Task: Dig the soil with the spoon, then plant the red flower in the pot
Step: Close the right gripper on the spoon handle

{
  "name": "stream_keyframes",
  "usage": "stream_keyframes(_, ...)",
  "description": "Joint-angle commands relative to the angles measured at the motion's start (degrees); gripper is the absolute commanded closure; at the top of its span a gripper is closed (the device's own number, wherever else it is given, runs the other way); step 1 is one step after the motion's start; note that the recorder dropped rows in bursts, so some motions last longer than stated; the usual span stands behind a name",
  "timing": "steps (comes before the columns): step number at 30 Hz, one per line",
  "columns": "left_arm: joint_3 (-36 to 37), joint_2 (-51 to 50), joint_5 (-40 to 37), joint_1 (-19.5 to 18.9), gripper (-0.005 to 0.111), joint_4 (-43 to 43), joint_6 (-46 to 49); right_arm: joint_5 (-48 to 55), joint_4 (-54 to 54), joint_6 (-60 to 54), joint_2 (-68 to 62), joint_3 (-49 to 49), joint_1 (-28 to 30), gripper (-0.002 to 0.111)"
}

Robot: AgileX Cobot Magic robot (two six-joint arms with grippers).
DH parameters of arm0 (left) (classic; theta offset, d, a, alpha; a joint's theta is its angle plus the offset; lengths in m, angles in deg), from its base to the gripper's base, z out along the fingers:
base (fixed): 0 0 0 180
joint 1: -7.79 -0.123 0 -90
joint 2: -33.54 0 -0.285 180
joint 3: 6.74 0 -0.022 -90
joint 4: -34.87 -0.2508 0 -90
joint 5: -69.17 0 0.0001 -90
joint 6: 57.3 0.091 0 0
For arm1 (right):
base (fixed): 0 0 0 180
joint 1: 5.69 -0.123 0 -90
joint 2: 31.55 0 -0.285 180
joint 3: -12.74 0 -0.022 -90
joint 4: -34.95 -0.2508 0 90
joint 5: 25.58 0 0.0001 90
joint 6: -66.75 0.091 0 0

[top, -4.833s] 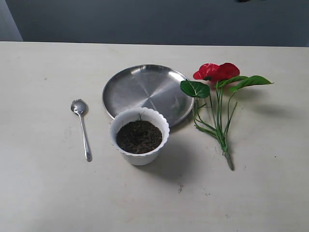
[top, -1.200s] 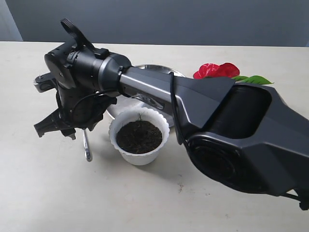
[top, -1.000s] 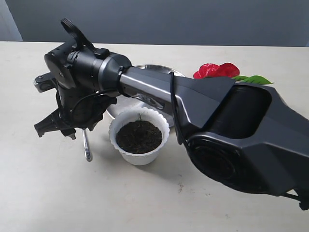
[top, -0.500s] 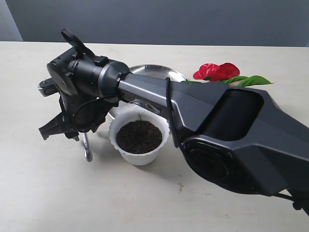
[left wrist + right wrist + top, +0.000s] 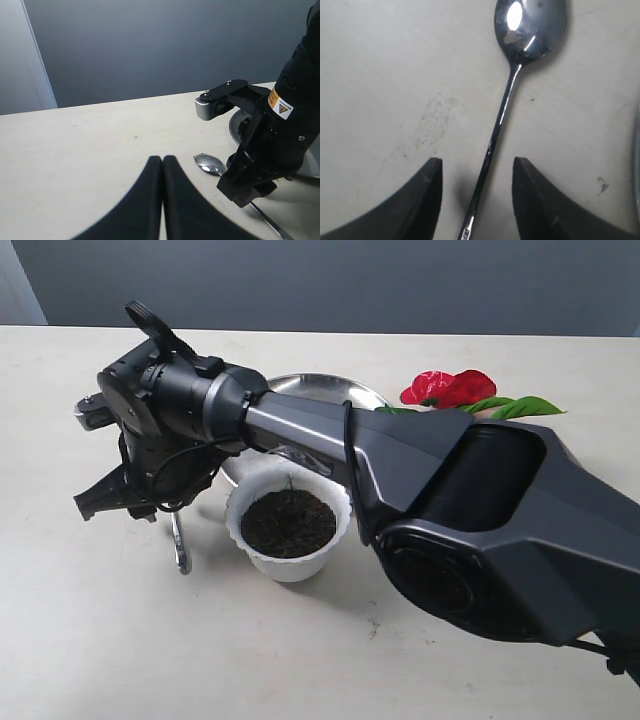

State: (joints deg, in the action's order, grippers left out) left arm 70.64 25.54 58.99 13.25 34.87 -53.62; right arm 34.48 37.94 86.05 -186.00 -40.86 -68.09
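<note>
The small shiny silver metal teaspoon [image 5: 502,115] lies flat on the pale table [image 5: 100,640]. Its thin handle runs between the spread black jaws of the right gripper [image 5: 476,165], clear of both. Just beside that gripper stands the white scalloped plastic pot [image 5: 290,562] of dark soil [image 5: 288,522]. The left gripper [image 5: 162,161] has its jaws pressed together on nothing.

A: How is the right arm [image 5: 480,500] finished?
B: Matte black and charcoal shells are shown, with a thin black cable [image 5: 349,460] routed outside.
A: And markings?
B: A yellow-orange label [image 5: 280,103] is seen near the wrist; the right gripper [image 5: 477,165] is fitted with black curved fingers [image 5: 422,200].
</note>
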Motion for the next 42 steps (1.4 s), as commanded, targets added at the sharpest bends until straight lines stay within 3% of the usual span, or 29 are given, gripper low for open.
stream_keyframes(1, -0.2, 0.2, 0.8, 0.4, 0.106, 0.0, 0.0, -0.6, 1.4, 0.0, 0.2, -0.3, 0.1, 0.065)
stream_keyframes(42, -0.2, 0.2, 0.8, 0.4, 0.106, 0.0, 0.0, -0.2, 0.8, 0.0, -2.1, -0.4, 0.1, 0.068)
